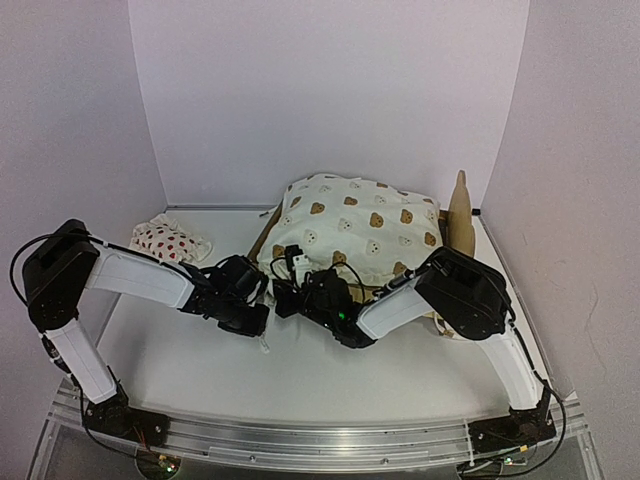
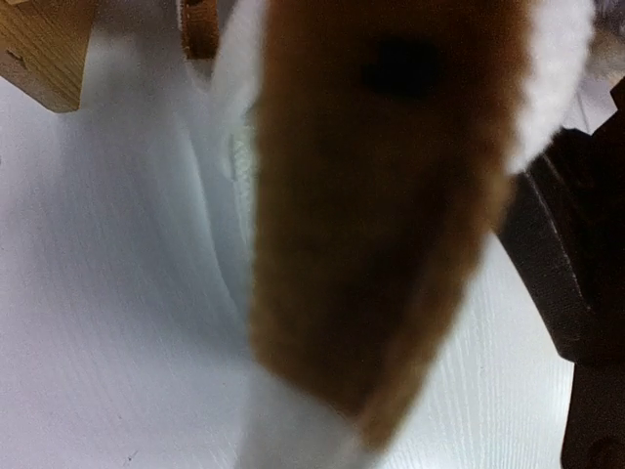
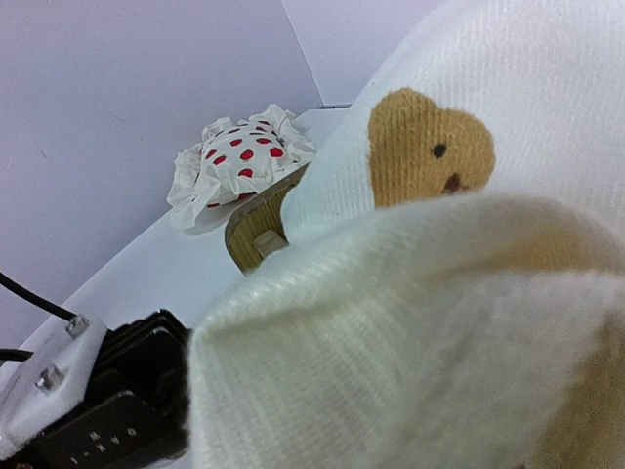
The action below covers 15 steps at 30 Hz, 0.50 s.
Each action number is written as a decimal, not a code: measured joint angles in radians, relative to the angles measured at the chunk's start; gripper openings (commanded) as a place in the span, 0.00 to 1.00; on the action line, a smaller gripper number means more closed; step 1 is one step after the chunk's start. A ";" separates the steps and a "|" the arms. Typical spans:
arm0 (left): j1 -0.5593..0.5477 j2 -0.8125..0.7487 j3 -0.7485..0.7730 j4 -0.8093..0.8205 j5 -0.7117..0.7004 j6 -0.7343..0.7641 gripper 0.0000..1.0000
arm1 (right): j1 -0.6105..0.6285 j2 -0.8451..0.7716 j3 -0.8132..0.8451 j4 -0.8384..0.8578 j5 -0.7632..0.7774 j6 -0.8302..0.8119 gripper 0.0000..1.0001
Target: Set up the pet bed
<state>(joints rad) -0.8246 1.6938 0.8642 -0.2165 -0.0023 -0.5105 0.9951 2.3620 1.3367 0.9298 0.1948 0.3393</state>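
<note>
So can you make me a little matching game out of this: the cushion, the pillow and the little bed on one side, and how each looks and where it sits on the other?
Things:
1. bear-print cushion
2. strawberry pillow
3. pet bed

Looks and places:
A. light wood, mostly covered, one tip sticking up at the right rear
B. white with red spots, lying at the left rear
C. cream with brown bear faces, heaped in the middle

Pairs: 1-C, 2-B, 3-A

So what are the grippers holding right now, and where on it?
Both seem shut on the cushion: left gripper and right gripper pinch its near-left edge; fabric hides the exact spots.
</note>
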 measured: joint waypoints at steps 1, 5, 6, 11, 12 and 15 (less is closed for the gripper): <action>0.000 -0.002 0.000 -0.001 -0.012 -0.003 0.00 | 0.000 -0.003 -0.006 0.000 0.000 0.000 0.00; 0.000 -0.041 0.000 -0.019 -0.065 -0.012 0.00 | 0.000 -0.018 -0.036 -0.002 0.001 -0.001 0.00; 0.000 -0.061 0.000 -0.028 -0.081 -0.013 0.00 | 0.000 -0.024 -0.048 -0.001 0.002 -0.001 0.00; 0.005 -0.166 0.008 -0.086 -0.155 -0.013 0.00 | -0.002 -0.061 -0.113 -0.003 0.015 -0.007 0.00; 0.010 -0.183 0.015 -0.100 -0.168 -0.013 0.00 | -0.002 -0.072 -0.128 -0.003 0.018 -0.011 0.00; 0.033 -0.221 0.038 -0.136 -0.202 -0.010 0.00 | -0.002 -0.093 -0.156 -0.003 0.024 -0.019 0.00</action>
<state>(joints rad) -0.7912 1.4728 0.9021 -0.3526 -0.2042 -0.5201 0.9932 2.2694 1.1805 0.9273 0.2184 0.3202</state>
